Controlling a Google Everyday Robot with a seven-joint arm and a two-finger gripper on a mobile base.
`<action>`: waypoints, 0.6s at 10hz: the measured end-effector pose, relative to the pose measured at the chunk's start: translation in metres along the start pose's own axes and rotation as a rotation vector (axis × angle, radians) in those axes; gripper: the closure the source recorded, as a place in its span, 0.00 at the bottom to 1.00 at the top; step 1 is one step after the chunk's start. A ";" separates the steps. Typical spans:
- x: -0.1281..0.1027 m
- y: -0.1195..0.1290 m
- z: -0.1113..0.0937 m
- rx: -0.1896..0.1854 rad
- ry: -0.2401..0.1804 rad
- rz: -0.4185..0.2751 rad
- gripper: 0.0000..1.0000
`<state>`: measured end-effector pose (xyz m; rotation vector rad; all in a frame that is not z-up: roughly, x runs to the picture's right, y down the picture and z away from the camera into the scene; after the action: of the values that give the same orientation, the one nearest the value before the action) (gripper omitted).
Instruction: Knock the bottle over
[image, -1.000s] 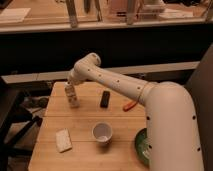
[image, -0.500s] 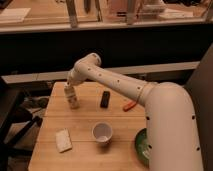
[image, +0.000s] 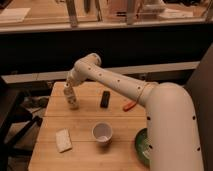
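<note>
The bottle is small, slim and whitish with a pale label. It stands upright near the back left of the wooden table. My gripper is shut and sits right at the bottle's top, on its right side. The white arm reaches it from the lower right over the table. Whether the gripper touches the cap is hard to tell.
A black rectangular block lies just right of the bottle, with an orange-red object beyond it. A white cup stands mid-table and a pale sponge-like pad lies front left. A green bowl is partly behind my arm.
</note>
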<state>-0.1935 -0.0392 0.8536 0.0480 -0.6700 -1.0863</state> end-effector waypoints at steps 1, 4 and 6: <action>-0.002 -0.002 0.000 0.003 -0.009 -0.008 1.00; -0.010 -0.002 -0.001 0.005 -0.035 -0.033 1.00; -0.016 -0.002 -0.003 0.006 -0.055 -0.051 1.00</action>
<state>-0.1984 -0.0278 0.8427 0.0404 -0.7252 -1.1380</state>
